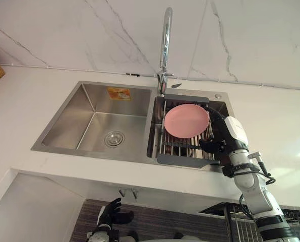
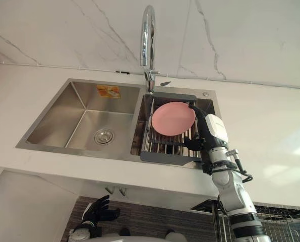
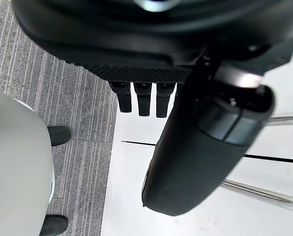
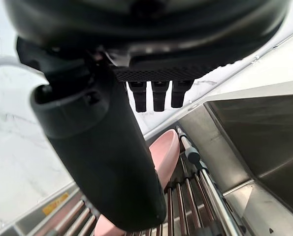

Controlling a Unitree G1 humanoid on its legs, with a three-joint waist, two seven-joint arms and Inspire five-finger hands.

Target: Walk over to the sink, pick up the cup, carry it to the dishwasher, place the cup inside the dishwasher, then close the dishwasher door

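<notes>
Hovering over rack [image 1: 182, 160], right hand [image 1: 224, 142], fingers straight (beside pink plate [image 1: 186, 121])

On my feed the right arm [image 1: 255, 194] is silver-grey, in rounded jointed segments, with a black band low on the forearm. The right hand [image 1: 221, 145] is dark under a rounded white cover [image 1: 236, 130]. The left hand [image 1: 111, 214] is dark too. Close up, a stippled black strip [image 4: 161, 73] borders blocky fingers [image 4: 158, 96].

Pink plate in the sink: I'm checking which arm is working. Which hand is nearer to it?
Right. The right hand is over the rack, just beside the pink plate; the left hand hangs low, below the counter.
</notes>
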